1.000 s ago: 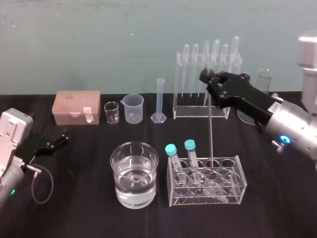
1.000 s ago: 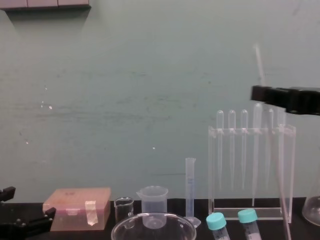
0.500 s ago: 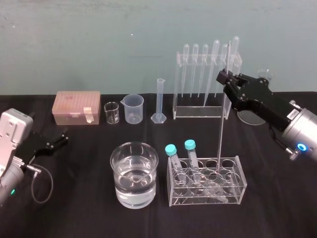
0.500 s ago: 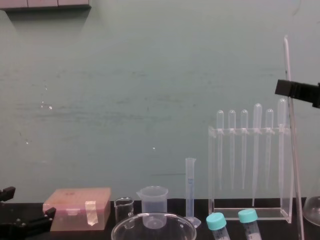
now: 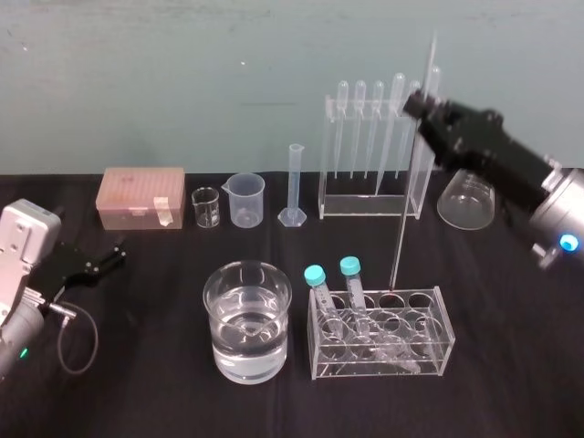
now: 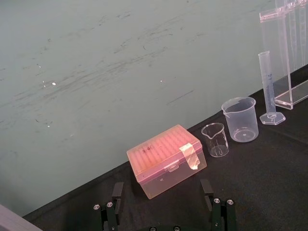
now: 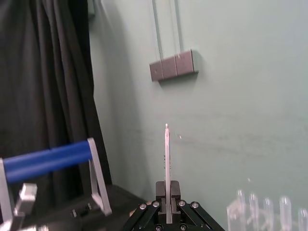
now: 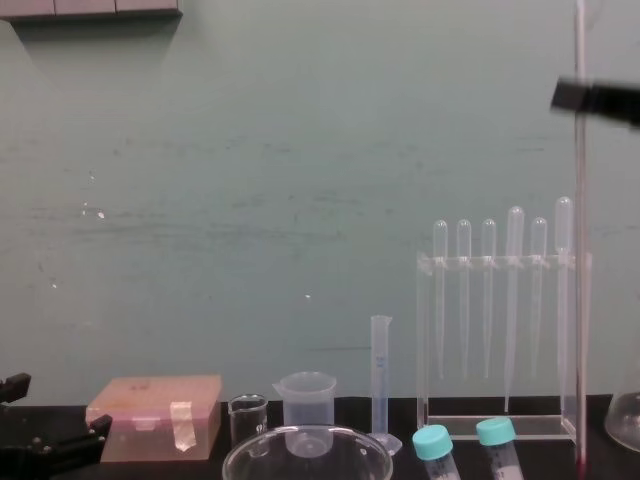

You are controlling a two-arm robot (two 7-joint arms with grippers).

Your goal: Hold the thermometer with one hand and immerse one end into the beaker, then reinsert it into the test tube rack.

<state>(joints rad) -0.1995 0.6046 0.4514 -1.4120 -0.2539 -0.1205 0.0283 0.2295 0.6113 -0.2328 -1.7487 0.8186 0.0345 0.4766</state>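
My right gripper is shut on the thermometer, a long thin glass rod held nearly upright, gripped near its upper part. Its red lower tip hangs just above the back row of the low clear test tube rack, which holds two blue-capped tubes. The chest view shows the thermometer vertical in front of the pipettes, with the right gripper high up. In the right wrist view the thermometer sticks out past the closed right gripper. The wide glass beaker, part filled with water, stands left of the rack. My left gripper rests open and empty at far left.
Along the back stand a pink tip box, a small glass beaker, a plastic spouted beaker, a graduated cylinder, a tall clear stand of pipettes and a glass flask.
My right gripper has risen and swung right and back, drawing the thermometer up out of the low rack. The rod now stands straighter. The left arm has not moved.
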